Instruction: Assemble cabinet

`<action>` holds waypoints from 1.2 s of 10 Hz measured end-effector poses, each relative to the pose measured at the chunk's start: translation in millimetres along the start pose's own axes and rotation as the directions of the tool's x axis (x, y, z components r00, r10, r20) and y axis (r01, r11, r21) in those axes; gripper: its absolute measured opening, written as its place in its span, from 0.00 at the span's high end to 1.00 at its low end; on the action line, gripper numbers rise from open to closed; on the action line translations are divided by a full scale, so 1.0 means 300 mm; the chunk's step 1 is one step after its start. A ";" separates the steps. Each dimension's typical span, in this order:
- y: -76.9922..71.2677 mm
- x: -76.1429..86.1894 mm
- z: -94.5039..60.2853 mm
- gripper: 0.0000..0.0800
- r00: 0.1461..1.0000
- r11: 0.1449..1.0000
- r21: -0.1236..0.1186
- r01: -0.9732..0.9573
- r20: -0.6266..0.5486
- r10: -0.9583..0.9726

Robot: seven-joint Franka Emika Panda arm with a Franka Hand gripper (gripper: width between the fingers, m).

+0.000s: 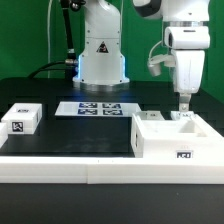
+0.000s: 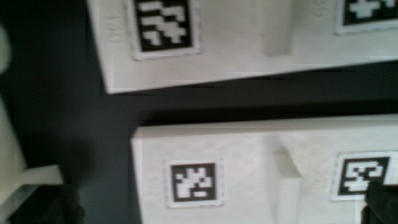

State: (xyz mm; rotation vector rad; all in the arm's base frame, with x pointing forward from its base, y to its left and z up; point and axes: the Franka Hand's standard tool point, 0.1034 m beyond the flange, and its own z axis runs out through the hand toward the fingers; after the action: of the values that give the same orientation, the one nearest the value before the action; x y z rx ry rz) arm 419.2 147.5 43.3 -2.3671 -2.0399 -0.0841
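Note:
The cabinet, a large white open box with a marker tag on its front, stands at the exterior view's right. My gripper hangs straight down behind it, over a separate small white tagged piece. In the wrist view the gripper looks open, with dark fingertips at the two lower corners and nothing held. Below it lies a white tagged surface and, across a dark gap, a second white tagged surface. A small white tagged box stands at the exterior view's left.
The marker board lies in the middle of the black table. The white robot base with a triangular sticker stands behind it. A white ledge runs along the table's front edge.

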 end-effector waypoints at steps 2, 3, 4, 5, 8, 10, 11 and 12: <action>-0.035 0.039 0.040 0.00 1.000 1.000 0.001 -0.003 -0.023 0.003; -0.048 0.050 0.069 0.00 1.000 1.000 0.007 0.001 -0.031 0.000; -0.049 0.058 0.083 0.00 0.999 1.000 0.011 0.001 -0.034 -0.001; -0.051 0.059 0.087 0.00 0.999 1.000 0.011 0.001 -0.036 0.000; -0.054 0.054 0.091 0.33 0.999 1.000 0.014 -0.001 -0.034 0.001; -0.061 0.047 0.103 0.60 0.999 1.000 0.022 -0.004 -0.032 0.005; -0.066 0.044 0.110 0.78 1.000 1.000 0.027 -0.005 -0.031 0.006; -0.067 0.044 0.110 0.92 1.000 1.000 0.028 -0.005 -0.031 0.006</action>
State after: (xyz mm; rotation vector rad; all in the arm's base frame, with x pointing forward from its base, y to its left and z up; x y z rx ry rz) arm 402.4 165.1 10.6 -2.3403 -2.0079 -0.0910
